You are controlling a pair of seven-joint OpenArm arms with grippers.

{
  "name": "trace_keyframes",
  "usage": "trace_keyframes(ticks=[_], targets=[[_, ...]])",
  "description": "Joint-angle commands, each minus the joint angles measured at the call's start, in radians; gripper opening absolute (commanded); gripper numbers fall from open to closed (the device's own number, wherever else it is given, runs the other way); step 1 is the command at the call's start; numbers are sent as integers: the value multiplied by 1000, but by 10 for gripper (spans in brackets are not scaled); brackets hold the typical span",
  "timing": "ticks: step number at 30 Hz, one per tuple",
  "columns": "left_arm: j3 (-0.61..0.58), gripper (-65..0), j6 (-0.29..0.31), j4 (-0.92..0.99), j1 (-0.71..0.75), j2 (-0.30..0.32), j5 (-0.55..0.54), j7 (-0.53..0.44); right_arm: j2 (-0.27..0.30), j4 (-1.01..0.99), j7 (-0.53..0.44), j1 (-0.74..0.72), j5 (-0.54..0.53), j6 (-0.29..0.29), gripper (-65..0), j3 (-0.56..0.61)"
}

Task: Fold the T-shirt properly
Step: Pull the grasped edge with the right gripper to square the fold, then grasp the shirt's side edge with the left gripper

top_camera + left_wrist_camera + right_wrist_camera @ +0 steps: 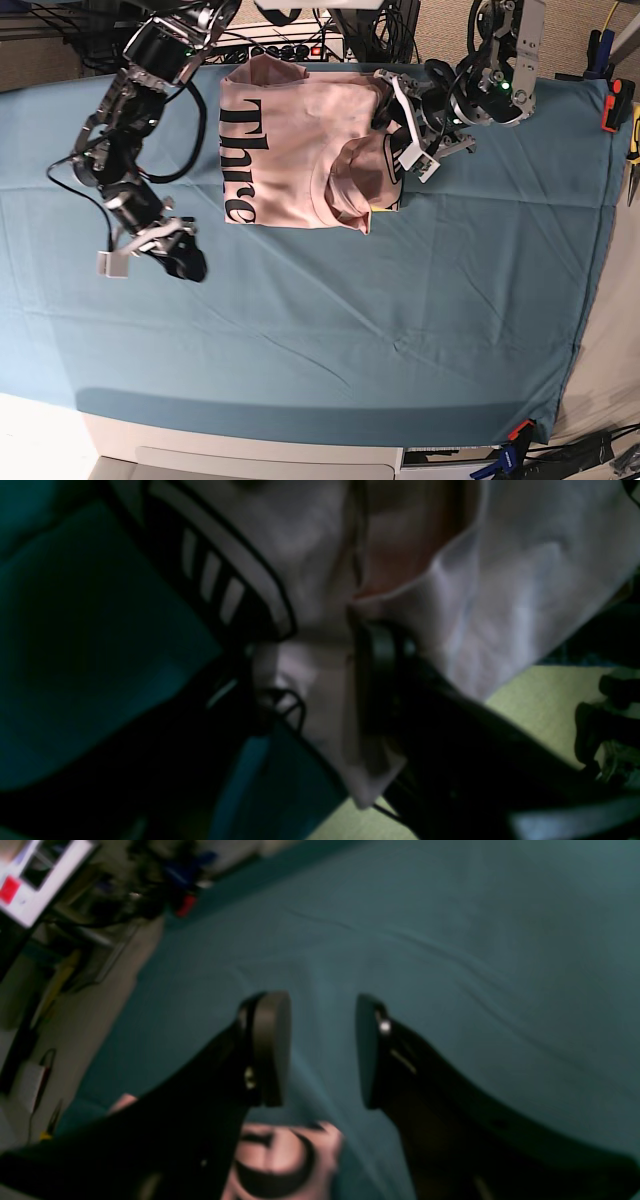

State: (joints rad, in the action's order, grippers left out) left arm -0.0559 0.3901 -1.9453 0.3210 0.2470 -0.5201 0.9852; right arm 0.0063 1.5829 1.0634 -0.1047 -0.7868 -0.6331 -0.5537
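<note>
Pale pink T-shirt (300,150) is roughly folded at the desk's far edge, black lettering showing on its right, left side still bunched up.

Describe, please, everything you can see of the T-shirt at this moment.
The T-shirt is pale pink, soft, cotton-like cloth, folded into a rough rectangle at the far edge of the teal table cloth. Large black lettering runs along its side toward the right gripper, which stands open and clear of it. The other side is bunched and wrinkled, where the left gripper sits against the fabric.
</note>
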Motion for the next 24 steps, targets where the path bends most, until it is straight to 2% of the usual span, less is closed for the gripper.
trace_keyframes(ticks=[1, 5, 11, 14, 18, 24], targets=[[3, -377, 3, -16, -2, 3, -8, -14, 20, -10, -4, -11, -18, 7, -425, -4], [3, -377, 3, -16, -3, 3, -7, -14, 73, -119, 41, 8, -79, 18, -425, 32], [3, -377, 3, -16, -3, 3, -7, -14, 118, -250, 61, 10, -135, 18, -425, 114], [3, -368, 3, -16, -2, 3, -6, -14, 121, -274, 90, 11, -163, 17, -425, 134], [3, -314, 2, -16, -2, 3, 14, -14, 121, -277, 111, 11, -174, 17, -425, 173], [4, -313, -17, -16, -2, 3, 42, -14, 121, -277, 114, 39, -193, 17, -425, 279]])
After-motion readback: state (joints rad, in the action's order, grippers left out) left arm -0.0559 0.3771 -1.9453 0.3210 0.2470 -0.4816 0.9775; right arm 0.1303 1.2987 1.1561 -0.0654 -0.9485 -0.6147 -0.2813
